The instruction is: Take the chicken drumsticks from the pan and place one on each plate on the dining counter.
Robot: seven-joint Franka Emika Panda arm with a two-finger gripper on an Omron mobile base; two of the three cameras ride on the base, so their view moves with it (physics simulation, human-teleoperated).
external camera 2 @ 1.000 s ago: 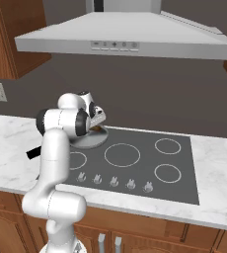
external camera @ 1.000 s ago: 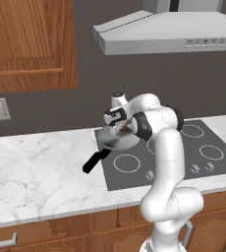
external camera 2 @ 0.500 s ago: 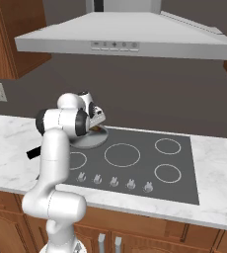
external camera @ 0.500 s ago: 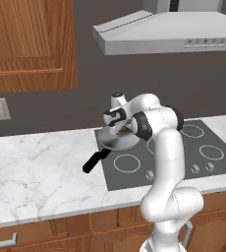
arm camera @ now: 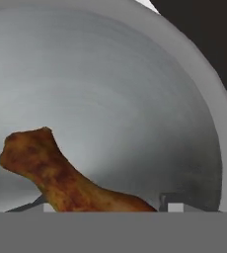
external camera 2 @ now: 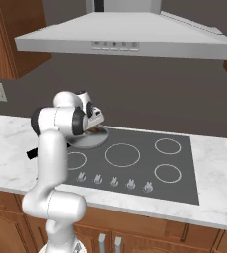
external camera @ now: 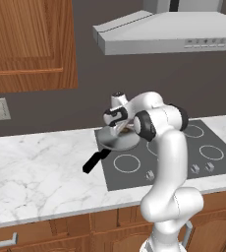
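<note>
On the rear left burner of the black glass cooktop (external camera 2: 135, 160) sits the pan (external camera: 116, 141), a round, shallow vessel of brushed grey metal with a straight black handle (external camera: 95, 161) pointing out over the white, grey-veined marble counter (external camera: 41, 172). No brand, label or legible writing can be made out; the range hood (external camera 2: 125, 37) carries only a row of small unreadable buttons. In the hand view, one chicken drumstick (arm camera: 61, 178), club-shaped with mottled golden-brown skin, lies on the smooth pan floor between the two dark fingertips (arm camera: 170, 203). The gripper (external camera: 121, 129) is lowered into the pan, its jaws partly apart on either side of the drumstick; whether they press on it cannot be told. Wooden cabinets (external camera: 29, 44) hang above the counter.
</note>
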